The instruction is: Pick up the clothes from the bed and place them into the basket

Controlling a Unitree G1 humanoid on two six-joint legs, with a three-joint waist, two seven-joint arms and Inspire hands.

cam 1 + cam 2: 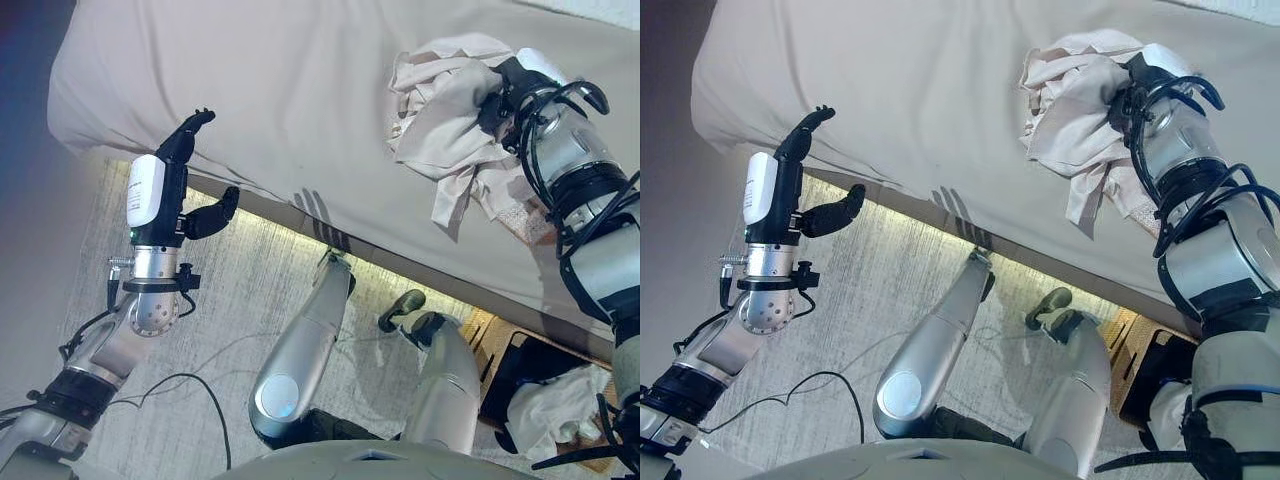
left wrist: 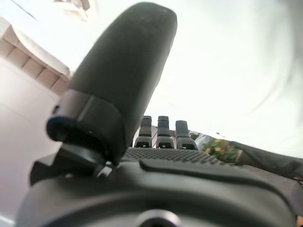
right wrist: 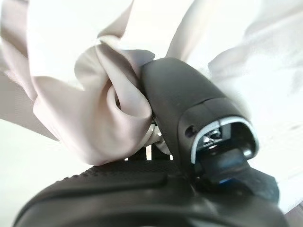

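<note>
While the right hand [image 1: 500,95] has its thumb and fingers curled tight into the clothes [image 1: 445,110], the job is only partly done. The pale bundle is bunched in that hand near the bed's [image 1: 280,90] front edge, with loose ends hanging down; I cannot tell if it is lifted clear or resting on the sheet. It has not gone into the basket [image 1: 505,355] yet. The basket sits on the floor below the bed's edge, under the right arm, and already has some white cloth [image 1: 555,405] in it. I think the next step is to lift the bundle and carry it down there. The right arm reaches out over the bed. The left hand [image 1: 185,170] is held up beside the bed, fingers straight and spread, holding nothing.
</note>
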